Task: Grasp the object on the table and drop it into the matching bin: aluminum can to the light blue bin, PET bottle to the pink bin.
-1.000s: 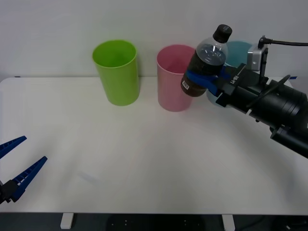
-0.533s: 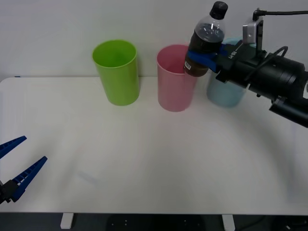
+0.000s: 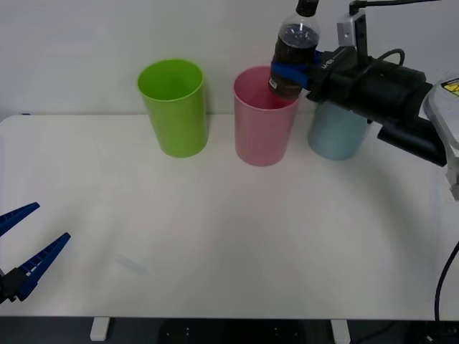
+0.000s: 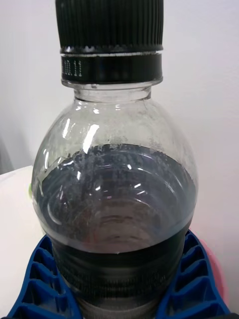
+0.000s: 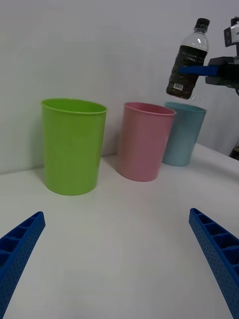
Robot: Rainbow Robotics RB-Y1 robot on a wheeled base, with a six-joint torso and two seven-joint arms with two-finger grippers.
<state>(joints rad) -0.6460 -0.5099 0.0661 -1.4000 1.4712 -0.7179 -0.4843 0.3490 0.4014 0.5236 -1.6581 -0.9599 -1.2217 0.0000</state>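
Front view, item one: PET bottle (image 3: pixel 290 54), small, clear, empty, black cap, dark label band. Held in the air, nearly upright with a slight tilt, its base above the right-hand side of the pink bin's rim; not touching the bin.

Item two: right gripper (image 3: pixel 295 72), blue ribbed fingers clamped on the bottle's lower body at the label band. The black arm reaches in from the right, passing in front of the light blue bin. Right wrist view shows the fingers (image 4: pixel 196 284) pressed against both sides of the bottle (image 4: pixel 117 199).

Item three: pink bin (image 3: pixel 264 118), upright on the table (image 3: pixel 229 236), middle of a row of three.

Item four: light blue bin (image 3: pixel 336 136), just beside the pink one on its right, upper part hidden behind the arm.

Item five: lime green bin (image 3: pixel 174 107), left end of the row.

Item six: left gripper (image 3: pixel 27 247), low at the near left edge of the table, fingers spread apart, holding nothing, well apart from the bins.
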